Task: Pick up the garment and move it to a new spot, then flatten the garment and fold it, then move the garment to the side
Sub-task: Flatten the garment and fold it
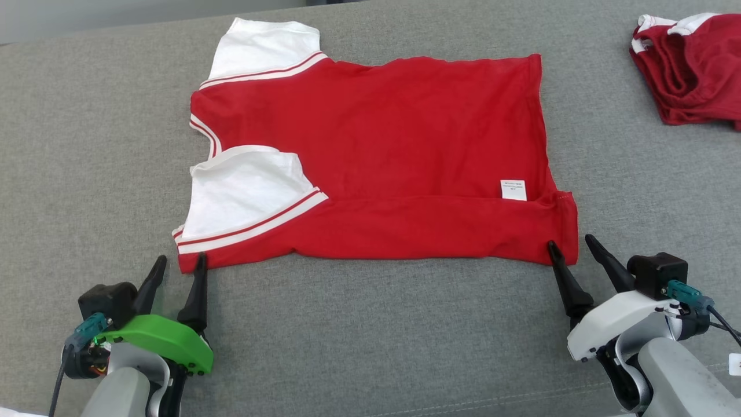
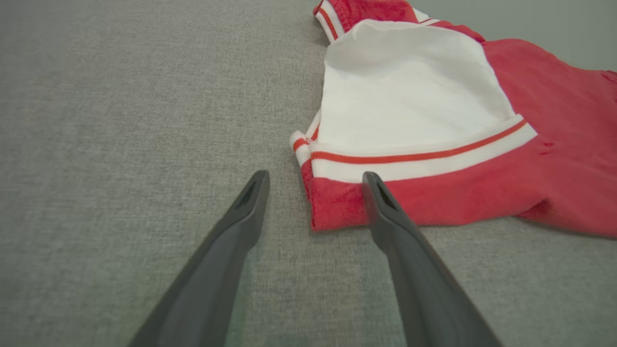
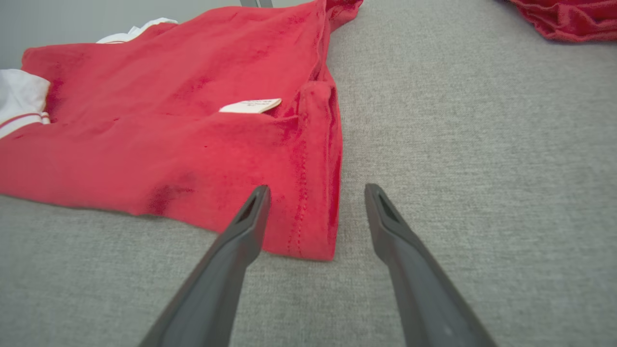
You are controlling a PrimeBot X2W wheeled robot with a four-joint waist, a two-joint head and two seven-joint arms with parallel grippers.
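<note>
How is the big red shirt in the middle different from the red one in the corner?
The middle shirt lies spread out flat; the corner garment sits folded in a bundle. The middle shirt shows two whole white sleeves; the corner garment shows just bits of white. Both are red and white and rest on the grey surface.

You have one printed item: a small white label point(image 1: 513, 190) lying on the red garment point(image 1: 376, 150), towards its near right corner. It carries a few lines of dark print, too small and blurred for you to read, so no text is legible.
</note>
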